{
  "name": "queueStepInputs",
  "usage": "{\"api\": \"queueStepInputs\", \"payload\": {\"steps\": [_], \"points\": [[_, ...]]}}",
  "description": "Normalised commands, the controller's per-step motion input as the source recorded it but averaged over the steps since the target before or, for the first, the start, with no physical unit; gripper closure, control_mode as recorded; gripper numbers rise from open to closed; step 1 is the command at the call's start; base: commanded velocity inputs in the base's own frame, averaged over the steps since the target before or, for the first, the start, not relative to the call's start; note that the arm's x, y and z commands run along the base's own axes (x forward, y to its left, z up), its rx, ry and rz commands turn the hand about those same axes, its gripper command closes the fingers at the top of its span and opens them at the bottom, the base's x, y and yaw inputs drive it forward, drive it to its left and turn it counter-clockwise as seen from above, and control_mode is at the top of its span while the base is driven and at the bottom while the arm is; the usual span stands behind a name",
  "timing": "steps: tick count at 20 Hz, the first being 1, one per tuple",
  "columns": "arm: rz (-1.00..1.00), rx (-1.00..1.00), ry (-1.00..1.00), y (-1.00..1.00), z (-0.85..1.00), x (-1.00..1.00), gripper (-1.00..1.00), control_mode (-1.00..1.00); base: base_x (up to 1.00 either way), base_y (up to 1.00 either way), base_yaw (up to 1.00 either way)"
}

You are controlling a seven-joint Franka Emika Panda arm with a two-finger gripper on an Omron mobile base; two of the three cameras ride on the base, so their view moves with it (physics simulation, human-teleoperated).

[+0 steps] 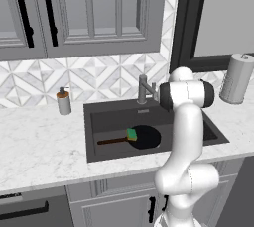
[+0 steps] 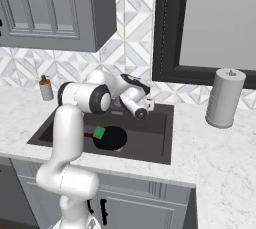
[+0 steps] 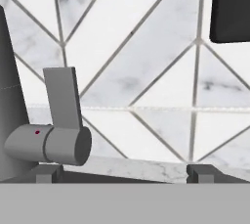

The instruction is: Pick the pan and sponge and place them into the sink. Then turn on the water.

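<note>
A: Grey cabinets, a patterned tile backsplash [image 1: 99, 80] and a marble counter [image 1: 39, 146] frame the scene. The dark sink [image 1: 99, 117] is set into that counter, with a soap dispenser [image 1: 63, 102] at about ten o'clock of it and a paper towel roll [image 1: 237, 78] out at two o'clock.

B: Where are the task's things?

A: The pan [image 1: 145, 137] lies on the sink floor, its reddish-brown handle pointing to nine o'clock. The sponge [image 1: 131, 134] sits on the pan's rim where the handle joins. No water runs from the faucet [image 1: 144, 88].

B: So the step in hand looks like the tap. And the gripper?

A: The gripper [image 3: 124, 171] is released: in the hand view its two tips stand wide apart along the bottom edge. The faucet lever [image 3: 61, 98] rises at about ten o'clock of that gap, above the grey cylindrical valve body [image 3: 49, 144].

B: Then the lever is off-centre.

A: I judge so. The hand should shift toward the lever until it falls between the tips or against one, then push it along its swing, not straight into the tile. A slow, steady push suits a thin flat lever; a glancing contact could slip off its edge.
</note>
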Motion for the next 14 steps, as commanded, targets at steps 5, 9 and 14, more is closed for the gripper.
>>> {"api": "queueStepInputs", "payload": {"steps": [5, 9, 14], "points": [[0.00, 0.00, 0.00, 0.03, 0.09, 0.06, -1.00, -1.00, 0.00, 0.00, 0.00], [0.00, 0.00, -0.03, 0.03, 0.10, 0.02, -1.00, -1.00, 0.00, 0.00, 0.00], [0.00, 0.00, -0.08, 0.04, 0.01, 0.06, -1.00, -1.00, 0.00, 0.00, 0.00]]}}
